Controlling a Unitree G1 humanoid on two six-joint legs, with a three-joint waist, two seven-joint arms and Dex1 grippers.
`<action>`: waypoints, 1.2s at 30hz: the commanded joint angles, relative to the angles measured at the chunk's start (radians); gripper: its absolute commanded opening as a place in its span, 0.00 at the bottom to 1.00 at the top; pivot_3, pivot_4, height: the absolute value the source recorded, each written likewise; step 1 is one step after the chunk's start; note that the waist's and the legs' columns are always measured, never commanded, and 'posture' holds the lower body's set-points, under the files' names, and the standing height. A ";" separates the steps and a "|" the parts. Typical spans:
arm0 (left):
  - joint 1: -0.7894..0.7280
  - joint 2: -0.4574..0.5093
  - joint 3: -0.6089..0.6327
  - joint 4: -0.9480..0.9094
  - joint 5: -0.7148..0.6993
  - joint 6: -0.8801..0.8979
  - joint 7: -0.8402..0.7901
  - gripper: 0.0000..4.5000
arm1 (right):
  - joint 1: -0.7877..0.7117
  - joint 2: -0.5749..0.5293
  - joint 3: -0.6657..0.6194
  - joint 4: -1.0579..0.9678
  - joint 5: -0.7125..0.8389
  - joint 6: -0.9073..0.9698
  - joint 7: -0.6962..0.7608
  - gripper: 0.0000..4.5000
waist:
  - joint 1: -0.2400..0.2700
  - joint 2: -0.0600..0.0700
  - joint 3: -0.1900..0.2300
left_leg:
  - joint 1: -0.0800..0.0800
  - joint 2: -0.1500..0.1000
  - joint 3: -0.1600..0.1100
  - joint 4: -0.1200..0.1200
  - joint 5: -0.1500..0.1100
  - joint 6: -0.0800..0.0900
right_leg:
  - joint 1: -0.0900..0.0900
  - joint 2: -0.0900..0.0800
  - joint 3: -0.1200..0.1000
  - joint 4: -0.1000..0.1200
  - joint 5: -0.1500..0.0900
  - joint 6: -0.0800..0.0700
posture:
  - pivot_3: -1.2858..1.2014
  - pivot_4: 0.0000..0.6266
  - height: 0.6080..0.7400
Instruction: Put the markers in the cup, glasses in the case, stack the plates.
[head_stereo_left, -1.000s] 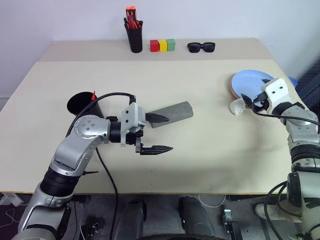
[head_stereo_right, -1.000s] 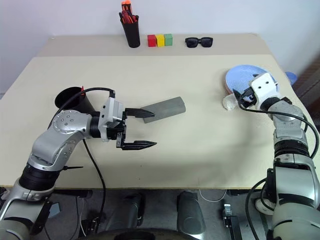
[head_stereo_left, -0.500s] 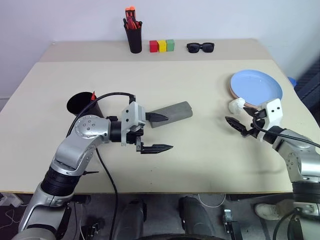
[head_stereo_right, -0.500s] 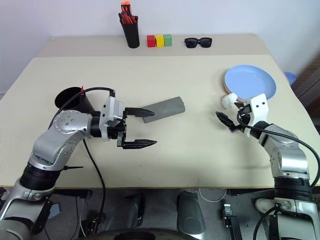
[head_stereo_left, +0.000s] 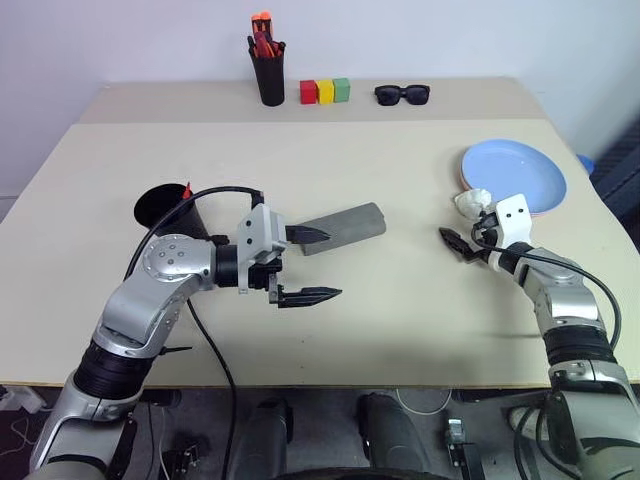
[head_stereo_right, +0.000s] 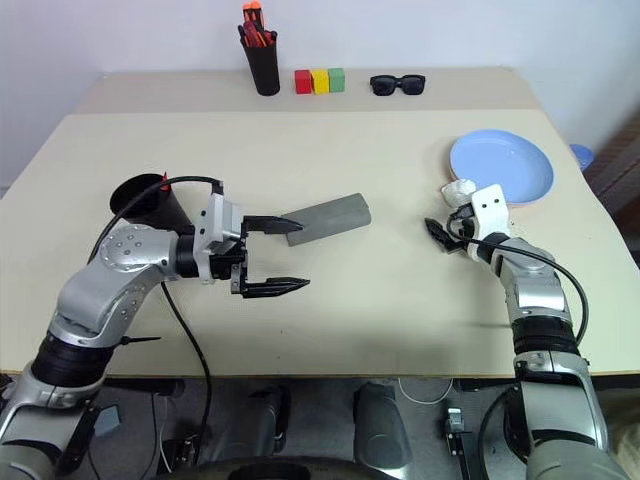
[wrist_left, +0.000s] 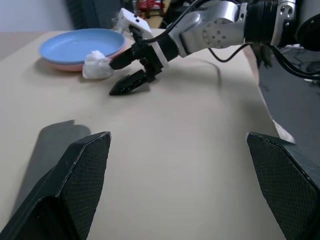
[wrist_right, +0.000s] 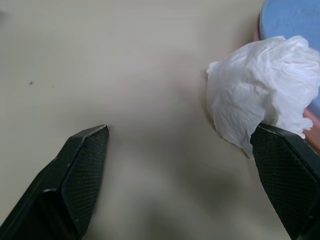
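On the worktop's right, the blue plate (head_stereo_left: 514, 177) sits stacked on the pink plate (wrist_left: 70, 66): light, stiff, slippery, best gripped by the rim. Both arms' jaws stand spread, empty.

Blue plate (head_stereo_left: 515, 178) stacked on pink, grey case (head_stereo_left: 345, 226) shut

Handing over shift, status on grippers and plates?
Left gripper open, empty, by closed case. Right gripper open, empty. Blue plate stacked on pink. Crumpled tissue beside stack.
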 joint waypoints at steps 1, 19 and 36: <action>0.013 0.011 0.026 -0.048 -0.016 0.002 0.012 1.00 | 0.002 -0.007 -0.036 -0.054 0.015 -0.014 0.001 0.99 | 0.001 0.000 0.000 | 0.000 0.000 0.000 0.000 0.000 0.000 | 0.000 0.000 0.000 0.000 0.000 0.000 | 0.52 0.24 1.00; 0.005 0.008 0.019 -0.048 -0.022 0.005 0.030 1.00 | -0.039 0.039 -0.037 -0.022 -0.022 -0.060 -0.085 0.36 | -0.001 0.000 0.000 | 0.000 0.000 0.000 0.000 0.000 0.000 | 0.000 0.000 0.000 0.000 0.000 0.000 | 0.52 0.24 1.00; 0.014 -0.002 0.006 -0.052 -0.017 0.000 0.048 1.00 | -0.054 0.017 -0.057 0.001 -0.037 -0.145 -0.121 0.01 | -0.001 0.000 0.000 | 0.000 0.000 0.000 0.000 0.000 0.000 | 0.000 0.000 0.000 0.000 0.000 0.000 | 0.52 0.24 1.00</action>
